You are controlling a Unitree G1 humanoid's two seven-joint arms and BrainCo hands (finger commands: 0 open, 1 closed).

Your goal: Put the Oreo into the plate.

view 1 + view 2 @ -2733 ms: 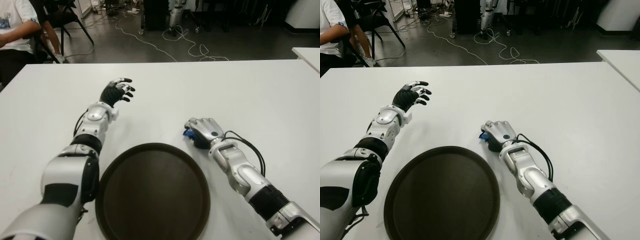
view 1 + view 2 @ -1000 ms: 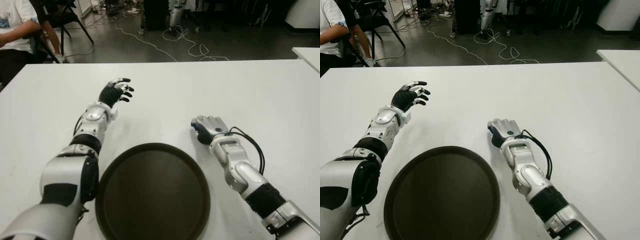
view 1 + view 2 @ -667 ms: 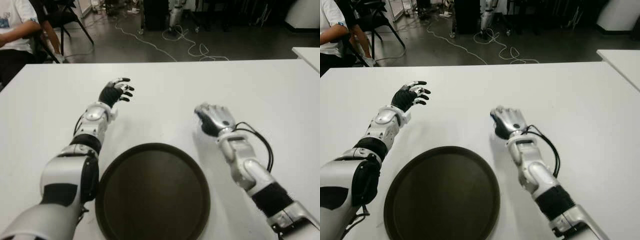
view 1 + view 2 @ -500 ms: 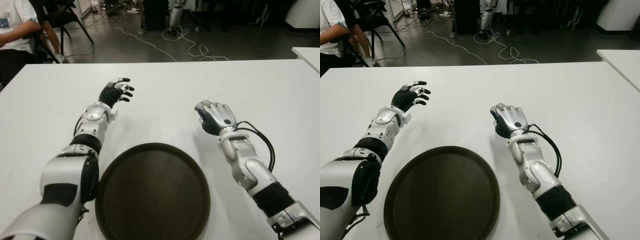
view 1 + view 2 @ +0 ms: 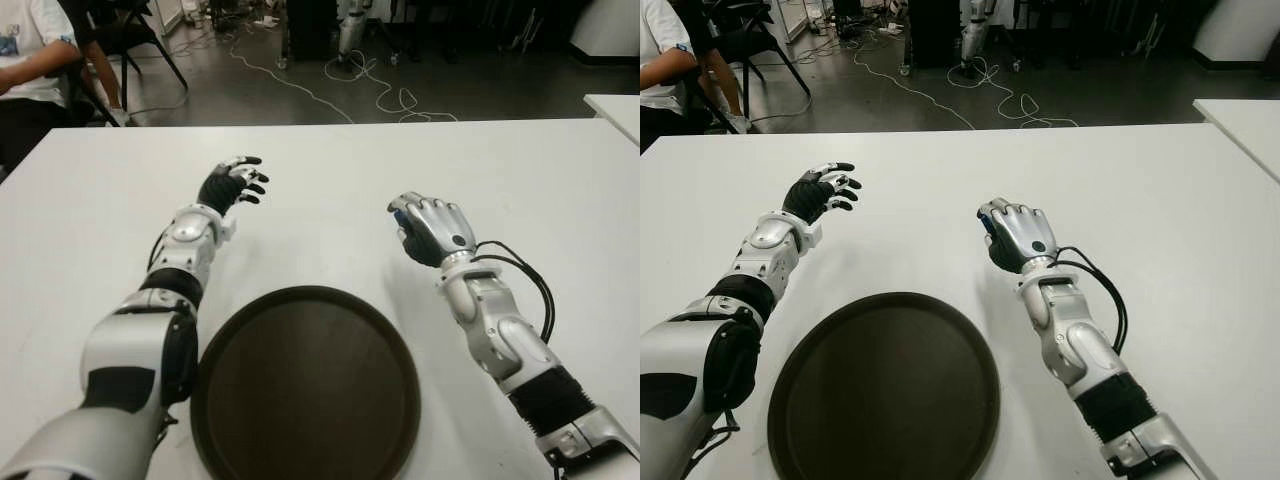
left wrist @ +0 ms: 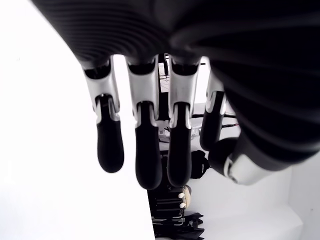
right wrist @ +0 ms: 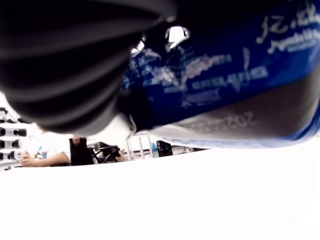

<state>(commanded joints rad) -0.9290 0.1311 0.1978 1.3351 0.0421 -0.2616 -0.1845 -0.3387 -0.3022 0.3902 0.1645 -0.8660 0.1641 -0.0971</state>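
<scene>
At the far left corner, beyond the edge of the surface (image 5: 90,210), a person (image 5: 30,60) in a white shirt sits on a chair. The white surface itself is wide and mostly bare, so there is much free room on every side.

The left hand (image 5: 233,183) shows over the left part of the surface, well beyond the plate and to its left. Its fingers (image 6: 145,145) are spread and slightly bent, and they hold nothing. I cannot tell if this hand touches the surface.

The plate (image 5: 305,385) is round, dark brown and has a low rim. It lies near the front edge of the surface, between the two forearms, and nothing is in it. Its left rim comes very close to the left upper arm, and the white space between its right rim and the right forearm is narrow.

The right hand (image 5: 432,230) is to the right of the plate and a little beyond its far rim. Its fingers are curled around the Oreo pack (image 7: 235,80), a blue wrapper with white print. In the head views only a small blue piece (image 5: 399,217) shows at the fingertips. The wrist view shows the pack above the white surface, with a clear gap under it.

To the right of this hand the surface is open up to its right edge. A second white table (image 5: 615,108) stands apart at the far right. Cables (image 5: 380,95) lie on the dark floor behind.
</scene>
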